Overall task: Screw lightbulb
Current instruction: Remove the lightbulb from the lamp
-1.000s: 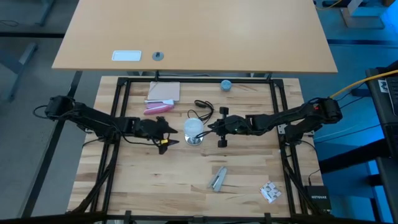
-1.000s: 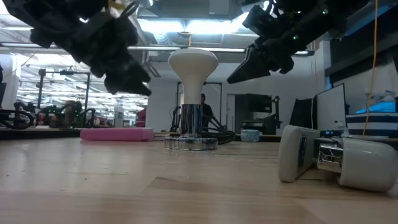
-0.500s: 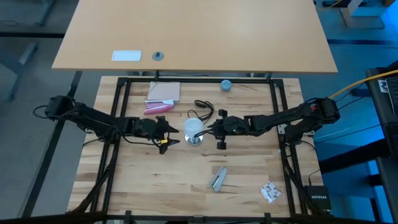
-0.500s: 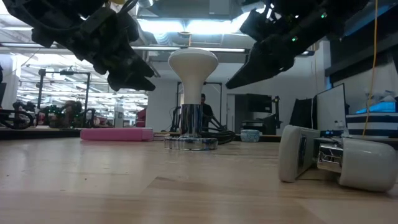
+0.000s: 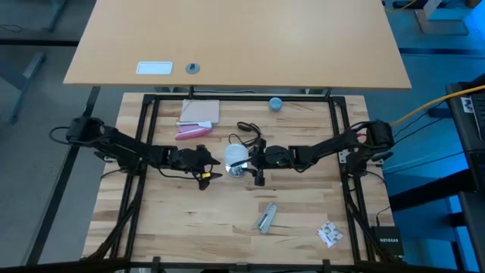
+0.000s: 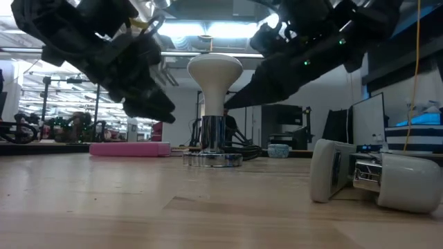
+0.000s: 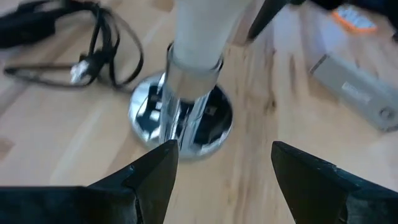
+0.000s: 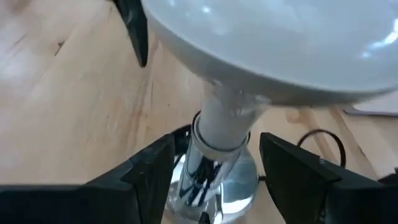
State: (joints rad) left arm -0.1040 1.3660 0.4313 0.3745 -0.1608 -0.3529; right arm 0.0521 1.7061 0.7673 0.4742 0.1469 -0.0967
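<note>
Lightbulb [image 5: 236,154]: frosted white, upright in the silvery socket at the centre of the high view; globe on top, narrow neck seated in the socket collar; centre of the low view too.
Socket [image 6: 212,144]: shiny round base flat on the wooden table [image 5: 227,227], directly under the bulb; thin black cord [image 5: 247,130] looping away toward the upper middle of the high view.
Right gripper [image 5: 252,157]: just right of the bulb in the high view, fingers spread wide to either side of the bulb's neck, not pressing on it; in the right wrist view both dark fingers [image 8: 152,165] flank the neck with a gap on each side.
Left gripper [image 5: 210,162]: just left of the socket in the high view, a little below centre, fingers wide apart and holding nothing; socket base ahead between the finger tips in the left wrist view.
Pink block [image 5: 190,132]: upper left of the bulb, lying flat below a tan pad [image 5: 199,112].
Blue-grey cap [image 5: 276,103]: upper middle, at the table's far edge.
Grey-white plug-like part [image 5: 265,218]: lower middle, lying on its side.
Crumpled white scrap [image 5: 330,233]: lower right.
</note>
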